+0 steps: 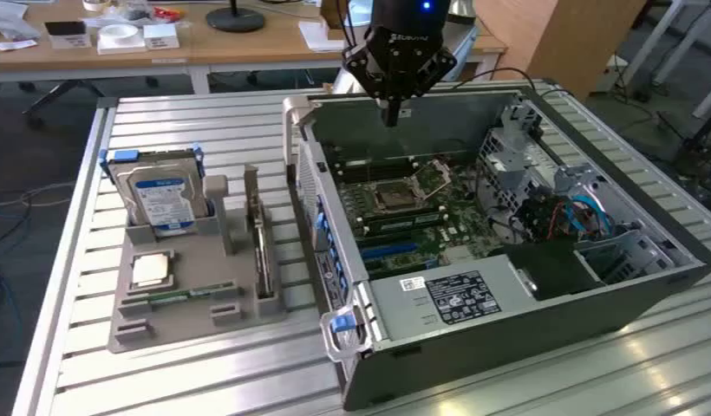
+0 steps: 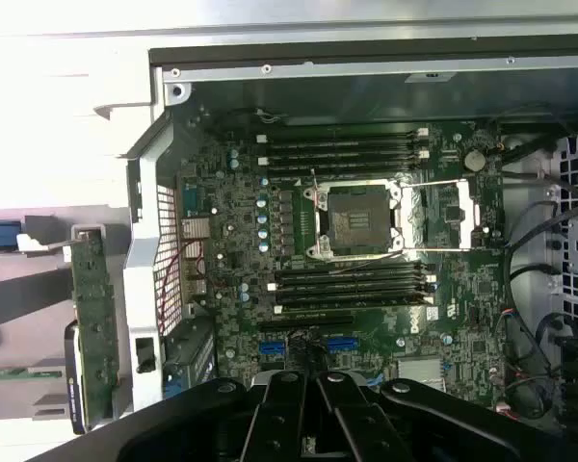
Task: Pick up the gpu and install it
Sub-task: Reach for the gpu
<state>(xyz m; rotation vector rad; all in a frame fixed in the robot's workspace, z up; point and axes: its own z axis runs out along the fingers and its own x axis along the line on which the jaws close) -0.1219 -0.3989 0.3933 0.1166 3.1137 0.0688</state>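
The gpu (image 1: 259, 241) stands on its edge in a slot of the grey holder (image 1: 136, 334), on the exterior view's left of the open computer case (image 1: 506, 334). In the wrist view the gpu (image 2: 93, 322) appears as a thin board just outside the case wall. My gripper (image 1: 390, 117) hangs shut and empty above the far end of the case, over the motherboard (image 1: 420, 221). In the wrist view the gripper (image 2: 319, 390) points down at the motherboard (image 2: 231, 250) and its open processor socket (image 2: 356, 219).
The holder also carries a silver hard drive (image 1: 161, 198) with a blue-white label, a processor chip (image 1: 151, 269) and a green memory stick (image 1: 176, 296). Cables and a drive cage (image 1: 552, 208) crowd the case's right side. A desk (image 1: 193, 39) with small items stands behind.
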